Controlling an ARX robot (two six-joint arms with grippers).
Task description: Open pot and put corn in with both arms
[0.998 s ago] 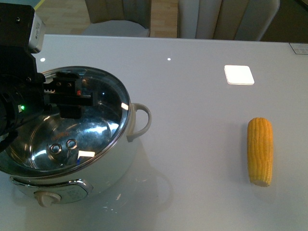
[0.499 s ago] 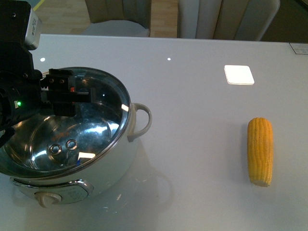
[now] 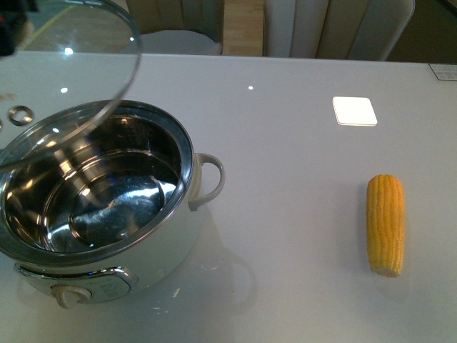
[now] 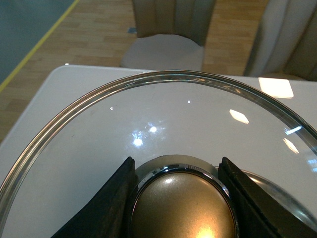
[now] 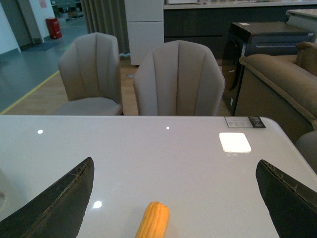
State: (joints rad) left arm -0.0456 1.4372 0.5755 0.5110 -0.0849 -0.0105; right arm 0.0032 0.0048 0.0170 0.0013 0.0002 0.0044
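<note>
Above pot (image 3: 180, 239), lid (image 3: 71, 71) hangs tilted (corn (image 3: 386, 225) apart).

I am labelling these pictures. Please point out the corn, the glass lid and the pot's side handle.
corn (image 3: 385, 225), front view, middle of cob.
glass lid (image 4: 158, 124), left wrist view, glass above knob.
pot's side handle (image 3: 219, 175), front view, loop's outer curve.

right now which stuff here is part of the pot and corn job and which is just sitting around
Part of the job:
pot, open
glass lid, held above it by the left gripper
corn, lying on the table
right gripper, open

Just there:
chairs
sofa
small card at the table's corner
bright light patch
</note>
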